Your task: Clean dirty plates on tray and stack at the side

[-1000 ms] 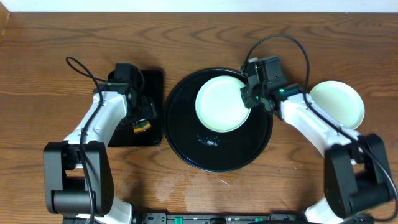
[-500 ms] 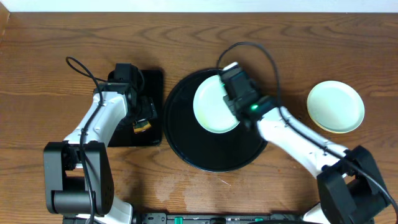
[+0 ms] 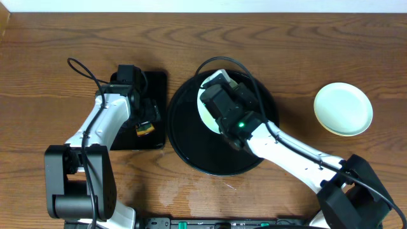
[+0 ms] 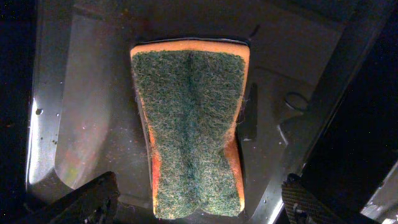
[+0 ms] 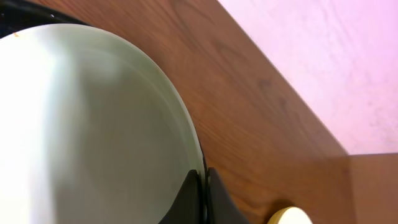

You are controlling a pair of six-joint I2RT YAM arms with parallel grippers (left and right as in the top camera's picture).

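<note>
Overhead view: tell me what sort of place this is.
Probably a robot test bench rather than a kitchen: two robot arms at a wooden table, a scrubbing sponge, and small plates stacked beside a round black tray; no sink shows.

Overhead: was bright, even, sharp; soft shadows lay on the desk (image 3: pixel 191 38) | Left wrist: was dim, corners black; sponge (image 4: pixel 189 124) sharp, pale glare streaks on small tray (image 4: pixel 81 112) | Right wrist: was bright; plate (image 5: pixel 81 137) washed-out, softly blurred

three plates (image 3: pixel 343 107), one round tray (image 3: pixel 184 141), one rectangular tray (image 3: pixel 157 83) — one sponge (image 4: pixel 189 124).
</note>
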